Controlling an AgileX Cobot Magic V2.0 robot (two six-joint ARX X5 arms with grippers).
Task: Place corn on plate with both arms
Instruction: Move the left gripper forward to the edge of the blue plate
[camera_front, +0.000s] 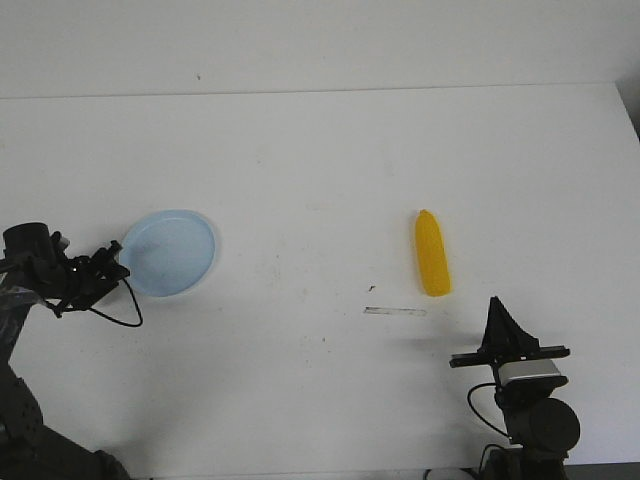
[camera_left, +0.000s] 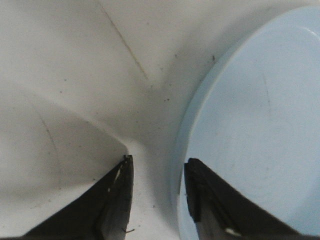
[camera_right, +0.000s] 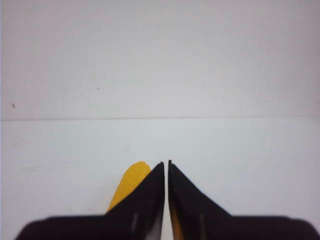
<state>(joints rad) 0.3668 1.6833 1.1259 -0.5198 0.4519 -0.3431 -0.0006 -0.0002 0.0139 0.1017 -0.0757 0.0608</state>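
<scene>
The pale blue plate (camera_front: 172, 250) lies on the white table at the left. My left gripper (camera_front: 119, 257) is at its left rim. In the left wrist view the left gripper (camera_left: 157, 162) is open, one finger (camera_left: 117, 195) over the table and the other over the plate (camera_left: 255, 125), with the rim between them. The yellow corn (camera_front: 432, 253) lies on the table at the right, pointed end away from me. My right gripper (camera_front: 495, 303) is shut and empty, a little nearer than the corn. In the right wrist view the corn (camera_right: 131, 182) shows just behind the shut right gripper (camera_right: 166, 163).
A short clear strip (camera_front: 395, 311) and a dark speck (camera_front: 372, 289) lie on the table left of the right gripper. The table's far edge (camera_front: 320, 93) meets a white wall. The table's right edge (camera_front: 628, 130) is well away from the right arm.
</scene>
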